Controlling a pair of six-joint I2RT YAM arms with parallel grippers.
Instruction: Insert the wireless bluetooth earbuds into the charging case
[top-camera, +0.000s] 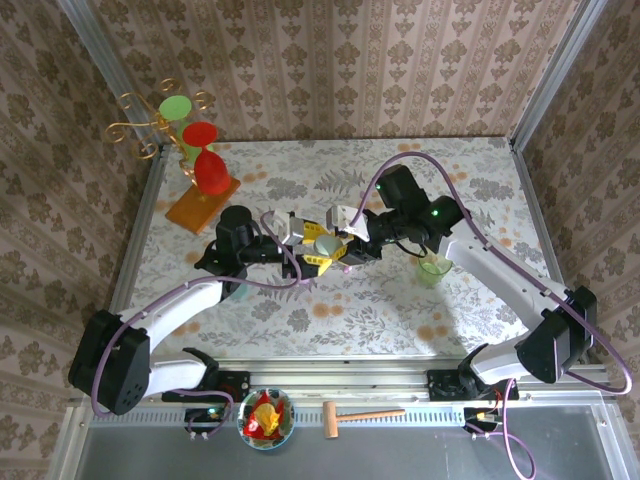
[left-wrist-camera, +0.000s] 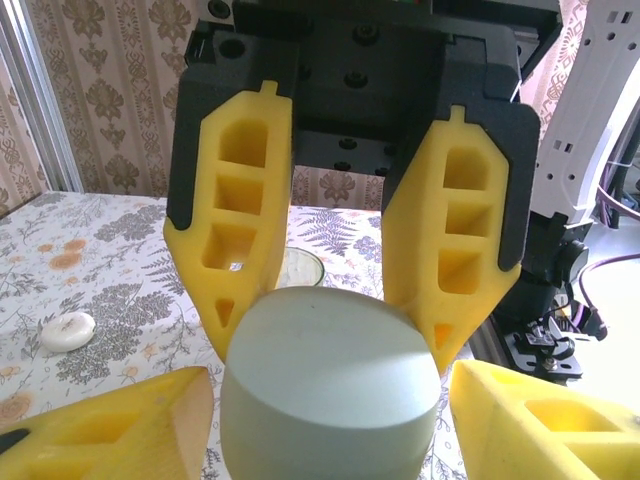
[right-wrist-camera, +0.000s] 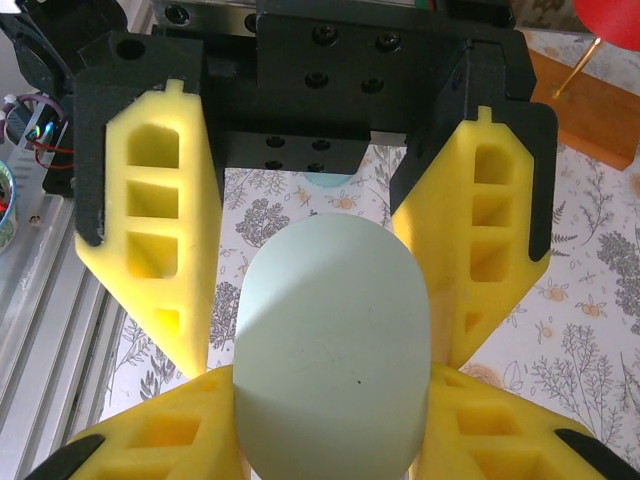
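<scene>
Pale mint-grey, smooth oval charging case clenched in the right jaws, broad face up, long axis running across to the left jaws flanking it; their hold we cannot tell.

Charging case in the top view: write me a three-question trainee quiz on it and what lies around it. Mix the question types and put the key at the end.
1. True or false: the charging case sits well apart from both grippers.
2. Multiple choice: what stands to the right of the case in the top view? A) a blue box B) a small green cup C) a black kettle
3. Short answer: name the tool lying at the near edge in the top view.

Key:
1. False. The right gripper is clamped on it, and the left gripper has its fingers on either side.
2. B
3. A wooden mallet
</scene>
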